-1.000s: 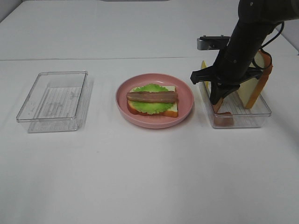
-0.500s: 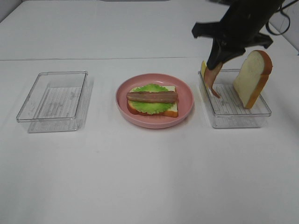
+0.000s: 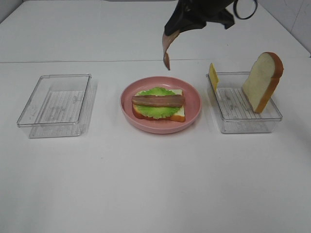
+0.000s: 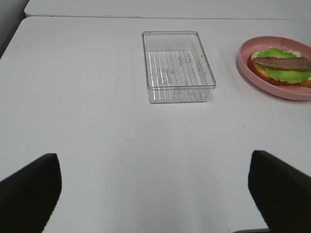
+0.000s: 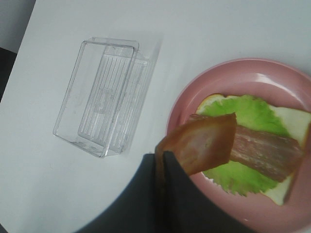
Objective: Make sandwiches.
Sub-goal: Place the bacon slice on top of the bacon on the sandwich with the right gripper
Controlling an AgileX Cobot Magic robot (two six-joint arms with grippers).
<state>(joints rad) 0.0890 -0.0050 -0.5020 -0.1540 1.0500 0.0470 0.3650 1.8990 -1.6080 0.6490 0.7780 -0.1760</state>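
Observation:
On the pink plate lies the open sandwich: a bread slice, green lettuce and one brown bacon strip on top. My right gripper is shut on a second bacon strip, which hangs high above the far side of the plate. The right wrist view shows this strip over the sandwich. A second bread slice leans upright in the right clear box, with a yellow cheese slice at its left end. My left gripper is open, high over bare table.
An empty clear box sits at the left of the table, also in the left wrist view and the right wrist view. The white table stretches wide in front of the plate.
My right gripper lifted the bacon strip out of the right box, rose and moved left to above the plate's far side. The left arm has not moved.

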